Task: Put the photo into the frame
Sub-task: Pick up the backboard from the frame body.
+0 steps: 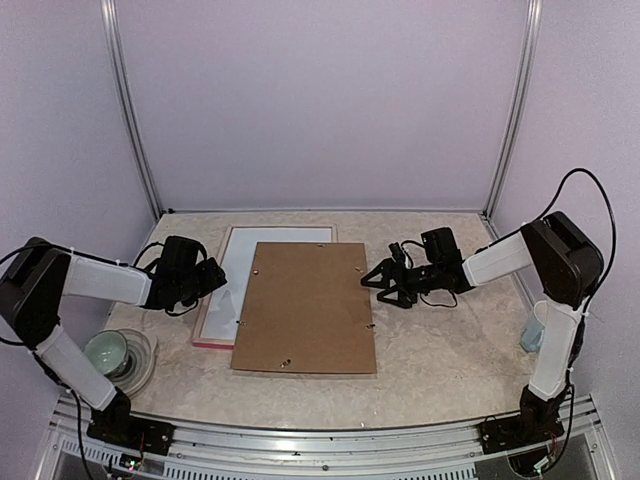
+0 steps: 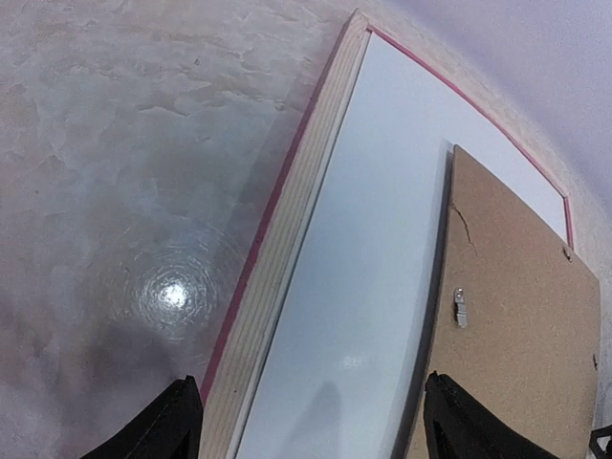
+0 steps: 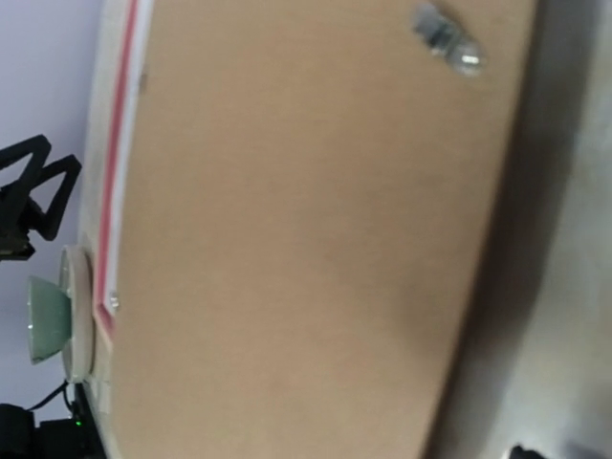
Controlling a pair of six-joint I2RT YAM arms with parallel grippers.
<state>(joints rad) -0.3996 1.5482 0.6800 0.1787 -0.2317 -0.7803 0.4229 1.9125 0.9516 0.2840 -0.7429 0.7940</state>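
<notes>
The frame (image 1: 211, 333) lies flat on the table left of centre, its pink-red moulding showing along the near edge and a white sheet (image 1: 240, 262) inside it. The brown backing board (image 1: 305, 305) lies skewed over the frame's right part. The photo is hidden. My left gripper (image 1: 214, 279) is open, hovering over the frame's left rail (image 2: 277, 277) and the white sheet (image 2: 373, 249); its fingertips (image 2: 182, 421) hold nothing. My right gripper (image 1: 385, 283) stands open just beside the board's right edge. The board (image 3: 306, 229) fills the right wrist view, with the frame's pink strip (image 3: 117, 163) beyond it.
A green cup on a plate (image 1: 112, 353) sits near the left arm's base, seen again as the green cup (image 3: 43, 320) in the right wrist view. A pale blue cup (image 1: 533, 328) stands by the right arm. Metal clips (image 2: 460, 308) dot the board. Walls close the back and sides.
</notes>
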